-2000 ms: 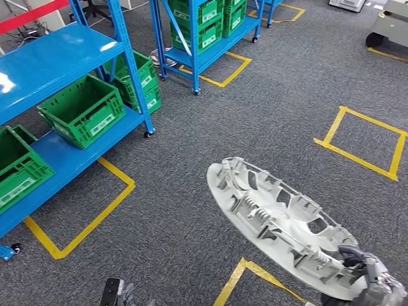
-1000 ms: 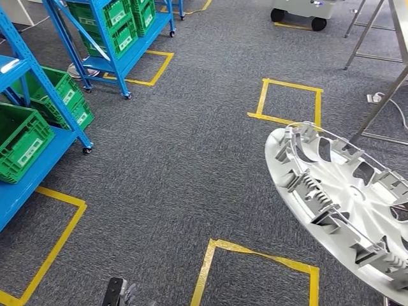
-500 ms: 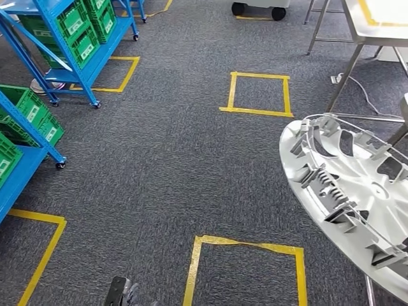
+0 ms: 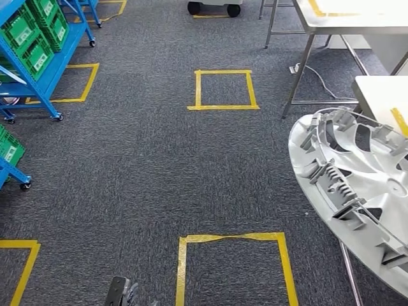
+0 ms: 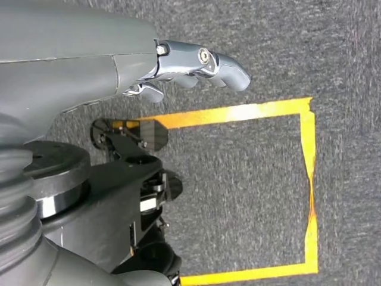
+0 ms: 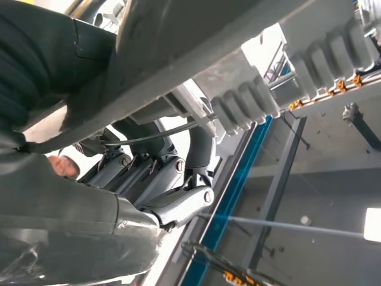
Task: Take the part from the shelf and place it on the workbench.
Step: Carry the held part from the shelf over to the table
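Right hand grips the silver part, left hand empty, carrying toward the workbench; next, lower it onto the top.

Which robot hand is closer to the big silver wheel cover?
Right. The right hand grips the wheel cover; the left hand hangs over the floor, away from it.

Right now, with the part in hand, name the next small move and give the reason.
Probably keep turning and stepping toward the right, to bring the white workbench squarely ahead. The right hand grips the silver part, which hangs over carpet with only its far edge near the bench corner. The left hand hangs at the side, holding nothing, so it looks too early to lower the part.
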Robot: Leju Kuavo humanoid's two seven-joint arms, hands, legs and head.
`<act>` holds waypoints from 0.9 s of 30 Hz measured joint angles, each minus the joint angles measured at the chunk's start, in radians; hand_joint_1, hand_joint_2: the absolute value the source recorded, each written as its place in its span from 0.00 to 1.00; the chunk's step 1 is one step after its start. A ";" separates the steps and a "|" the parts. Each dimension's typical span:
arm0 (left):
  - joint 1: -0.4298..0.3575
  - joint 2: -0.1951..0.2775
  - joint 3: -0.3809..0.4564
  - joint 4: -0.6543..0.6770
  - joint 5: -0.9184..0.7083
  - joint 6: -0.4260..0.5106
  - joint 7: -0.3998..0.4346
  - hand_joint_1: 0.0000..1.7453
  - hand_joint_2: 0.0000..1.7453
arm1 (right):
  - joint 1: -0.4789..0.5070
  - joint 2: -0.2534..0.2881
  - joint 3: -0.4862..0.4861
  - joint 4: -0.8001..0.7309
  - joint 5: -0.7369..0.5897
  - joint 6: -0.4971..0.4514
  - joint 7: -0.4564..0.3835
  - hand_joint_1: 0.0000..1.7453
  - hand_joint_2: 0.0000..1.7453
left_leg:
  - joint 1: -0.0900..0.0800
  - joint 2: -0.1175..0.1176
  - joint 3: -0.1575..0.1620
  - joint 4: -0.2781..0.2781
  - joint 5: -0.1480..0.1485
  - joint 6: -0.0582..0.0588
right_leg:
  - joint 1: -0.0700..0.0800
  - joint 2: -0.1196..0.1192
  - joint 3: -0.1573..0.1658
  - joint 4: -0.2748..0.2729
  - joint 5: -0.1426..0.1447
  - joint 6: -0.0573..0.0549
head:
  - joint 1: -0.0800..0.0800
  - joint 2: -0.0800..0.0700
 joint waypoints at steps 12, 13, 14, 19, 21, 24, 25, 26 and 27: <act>0.001 0.002 0.000 0.000 0.002 0.000 -0.001 0.00 1.00 | -0.005 0.000 -0.010 -0.024 0.030 0.000 0.016 1.00 1.00 | -0.004 0.120 0.023 -0.005 -0.016 -0.011 | -0.008 -0.171 0.029 0.005 -0.021 0.022 | 0.004 0.000; 0.001 0.002 0.000 0.000 0.002 0.000 -0.001 0.00 1.00 | -0.006 0.000 -0.010 -0.028 0.033 0.000 0.019 1.00 1.00 | -0.006 0.125 0.024 -0.005 -0.016 -0.015 | -0.006 -0.164 0.030 0.004 -0.022 0.013 | 0.004 0.000; 0.001 0.002 0.000 0.000 0.002 0.000 -0.001 0.00 1.00 | -0.007 0.000 -0.012 -0.032 0.037 0.000 0.021 1.00 1.00 | -0.005 0.132 0.025 -0.004 -0.017 -0.017 | -0.005 -0.154 0.026 0.005 -0.021 0.005 | 0.002 0.000; 0.000 0.000 0.000 0.000 0.002 0.000 -0.001 0.00 1.00 | -0.010 0.000 -0.014 -0.059 0.086 0.000 0.035 1.00 1.00 | 0.002 0.064 -0.056 0.170 -0.119 -0.032 | -0.005 -0.108 0.021 0.003 -0.017 -0.023 | -0.005 0.000; 0.002 0.001 0.000 0.000 0.002 0.000 -0.001 0.00 1.00 | -0.010 0.000 -0.011 -0.067 0.121 0.000 0.044 1.00 1.00 | 0.001 0.053 -0.125 0.293 -0.154 -0.027 | -0.003 -0.086 0.021 0.003 -0.017 -0.026 | -0.008 0.000; 0.002 0.001 0.000 0.000 0.002 -0.001 -0.001 0.00 1.00 | -0.011 0.000 -0.002 -0.077 0.173 0.000 0.058 1.00 1.00 | -0.003 0.038 -0.117 0.227 -0.069 -0.013 | -0.001 -0.047 0.024 0.003 -0.017 -0.027 | -0.008 0.000; 0.002 0.001 0.000 0.000 0.002 -0.001 -0.001 0.00 1.00 | -0.011 0.000 0.003 -0.081 0.188 0.000 0.064 1.00 1.00 | -0.004 0.015 -0.090 0.156 -0.027 -0.008 | -0.001 -0.034 0.024 0.004 -0.017 -0.026 | -0.007 0.000; 0.001 0.001 0.000 0.000 0.002 -0.001 -0.001 0.00 1.00 | -0.011 -0.001 0.009 -0.085 0.201 0.000 0.069 1.00 1.00 | -0.003 -0.006 -0.063 0.090 0.003 -0.003 | -0.002 -0.022 0.023 0.005 -0.017 -0.024 | -0.007 0.000; 0.001 0.001 0.000 0.000 0.002 -0.001 -0.001 0.00 1.00 | -0.012 -0.002 0.014 -0.088 0.212 0.001 0.073 1.00 1.00 | -0.002 -0.024 -0.045 0.045 0.016 -0.003 | -0.003 -0.011 0.019 0.006 -0.017 -0.021 | -0.008 0.000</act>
